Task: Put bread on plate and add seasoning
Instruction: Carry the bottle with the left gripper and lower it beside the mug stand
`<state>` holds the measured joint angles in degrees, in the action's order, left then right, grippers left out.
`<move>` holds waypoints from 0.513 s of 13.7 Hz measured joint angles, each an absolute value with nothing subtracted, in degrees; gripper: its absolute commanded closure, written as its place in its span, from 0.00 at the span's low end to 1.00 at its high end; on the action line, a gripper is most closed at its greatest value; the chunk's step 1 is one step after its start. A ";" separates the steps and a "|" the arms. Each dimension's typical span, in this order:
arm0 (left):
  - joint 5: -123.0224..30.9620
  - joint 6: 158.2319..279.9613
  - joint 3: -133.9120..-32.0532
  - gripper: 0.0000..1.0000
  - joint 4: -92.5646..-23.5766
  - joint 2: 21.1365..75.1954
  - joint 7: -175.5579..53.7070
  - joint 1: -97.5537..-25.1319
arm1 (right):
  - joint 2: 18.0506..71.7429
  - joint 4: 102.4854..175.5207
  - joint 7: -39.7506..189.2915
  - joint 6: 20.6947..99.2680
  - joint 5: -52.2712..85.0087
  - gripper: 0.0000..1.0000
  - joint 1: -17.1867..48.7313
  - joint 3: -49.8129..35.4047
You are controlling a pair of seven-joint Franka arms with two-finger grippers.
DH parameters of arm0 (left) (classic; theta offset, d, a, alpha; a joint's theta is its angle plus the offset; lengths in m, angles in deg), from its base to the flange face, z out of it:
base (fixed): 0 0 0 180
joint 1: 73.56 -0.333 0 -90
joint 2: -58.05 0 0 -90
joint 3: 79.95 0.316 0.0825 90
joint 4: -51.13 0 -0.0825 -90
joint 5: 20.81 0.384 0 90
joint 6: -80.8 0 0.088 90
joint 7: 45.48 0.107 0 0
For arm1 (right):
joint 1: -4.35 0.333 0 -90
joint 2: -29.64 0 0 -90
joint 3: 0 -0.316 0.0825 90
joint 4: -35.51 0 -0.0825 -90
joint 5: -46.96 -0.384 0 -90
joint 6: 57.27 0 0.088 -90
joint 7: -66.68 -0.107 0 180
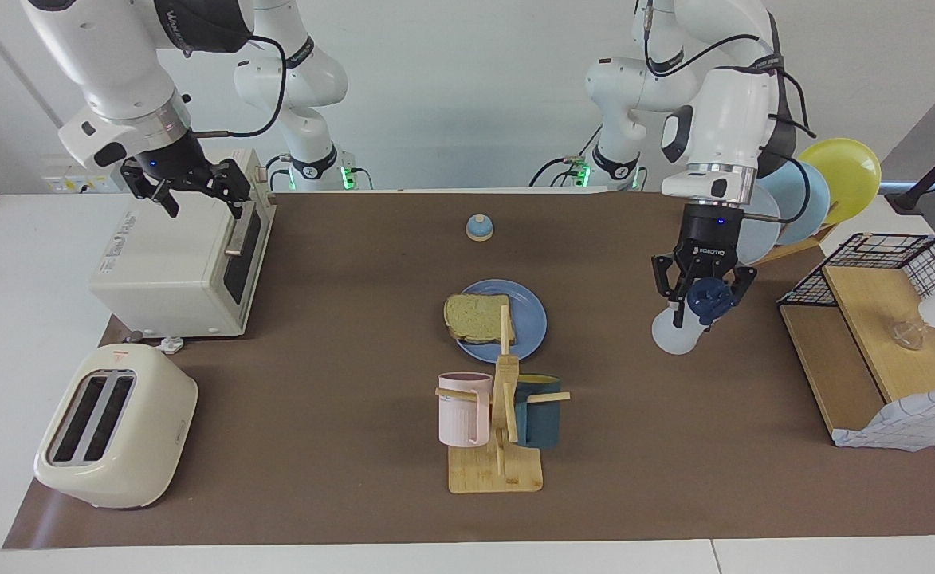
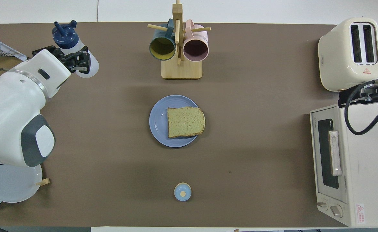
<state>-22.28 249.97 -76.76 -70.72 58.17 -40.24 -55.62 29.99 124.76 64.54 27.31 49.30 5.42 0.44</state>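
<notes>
The bread [image 1: 477, 316] lies on the medium-blue plate [image 1: 529, 323] in the middle of the table, overhanging its rim toward the right arm's end; both show in the overhead view, the bread [image 2: 185, 121] on the plate [image 2: 158, 122]. My left gripper [image 1: 704, 307] is shut on the seasoning bottle [image 1: 670, 336], a white bottle with a navy cap, held tilted in the air over the brown mat between the plate and the wooden shelf. The overhead view shows the left gripper [image 2: 71, 54] and the bottle's cap [image 2: 63, 35]. My right gripper [image 1: 192, 191] waits open over the toaster oven.
A mug rack [image 1: 499, 462] with a pink and a teal mug stands just farther from the robots than the plate. A blue-topped bell [image 1: 479, 228] sits nearer to them. The toaster oven [image 1: 180, 255] and toaster [image 1: 116, 426] are at the right arm's end. A wooden shelf with wire basket [image 1: 881, 335] and racked plates [image 1: 842, 179] are at the left arm's end.
</notes>
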 measured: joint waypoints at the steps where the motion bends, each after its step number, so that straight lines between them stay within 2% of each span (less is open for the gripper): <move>1: -22.28 253.29 -76.81 1.00 -71.87 56.98 -40.28 -55.21 | 29.99 124.77 64.54 27.31 49.30 0.00 5.42 0.44; 7: -22.28 271.99 -76.81 1.00 -76.06 48.43 -40.42 -54.35 | 29.99 124.77 64.54 27.31 49.30 0.00 5.42 0.44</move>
